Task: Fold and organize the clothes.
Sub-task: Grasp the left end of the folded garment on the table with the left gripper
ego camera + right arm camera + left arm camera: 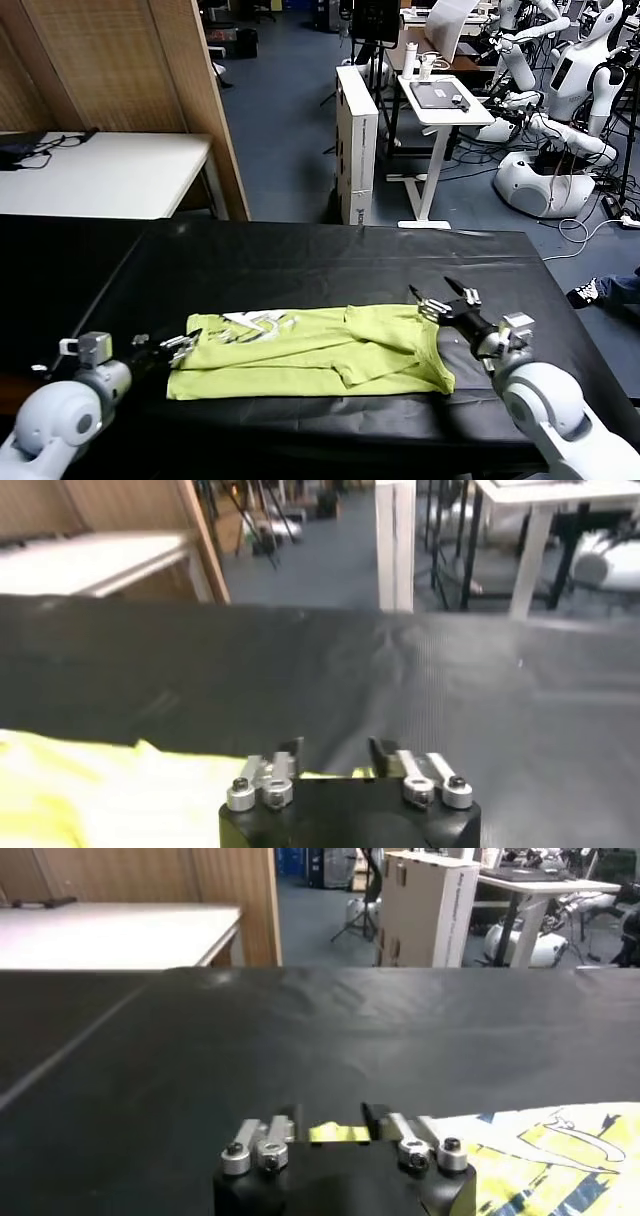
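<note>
Clothes (320, 352) — one limp T-shirt — lie folded lengthwise on the black surface (300, 260) from my head view, left tool (180, 347) and right tool (443, 297) at either end; both wrist views show jaws spread, holding nothing — I'd pinch doubled edges, since soft fabric sags.

The T-shirt (320, 352) is lime yellow-green with a small white print near one end. The cloth (300, 260) on the desk is plain black. Both grippers are black and silver, on white arms.
</note>
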### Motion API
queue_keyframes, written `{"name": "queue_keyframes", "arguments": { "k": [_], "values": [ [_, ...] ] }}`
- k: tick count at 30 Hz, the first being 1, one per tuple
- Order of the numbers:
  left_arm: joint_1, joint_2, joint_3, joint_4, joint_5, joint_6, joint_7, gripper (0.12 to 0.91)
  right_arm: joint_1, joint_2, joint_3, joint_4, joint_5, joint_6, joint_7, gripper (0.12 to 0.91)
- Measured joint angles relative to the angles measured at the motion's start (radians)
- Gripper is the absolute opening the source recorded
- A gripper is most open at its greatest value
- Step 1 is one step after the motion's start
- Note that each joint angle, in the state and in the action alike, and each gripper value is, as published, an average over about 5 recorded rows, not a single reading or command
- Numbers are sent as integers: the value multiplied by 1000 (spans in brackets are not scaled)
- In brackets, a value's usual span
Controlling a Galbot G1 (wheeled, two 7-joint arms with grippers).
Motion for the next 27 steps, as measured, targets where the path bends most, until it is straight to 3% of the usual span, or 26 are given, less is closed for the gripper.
{"name": "queue_keyframes", "arguments": {
  "k": [3, 7, 13, 27],
  "values": [
    [39, 5, -49, -8, -56, 27, 23, 907, -67, -5, 58, 45, 20, 10, 3, 907],
    [84, 6, -106, -5, -100, 61, 78, 907, -141, -5, 121, 87, 30, 11, 1, 907],
    [115, -3, -144, 9, -131, 97, 139, 907, -190, -14, 160, 111, 34, 10, -2, 907],
    [75, -50, -92, 48, -137, 116, 161, 907, -217, -24, 180, 130, 39, 3, -1, 907]
  ]
}}
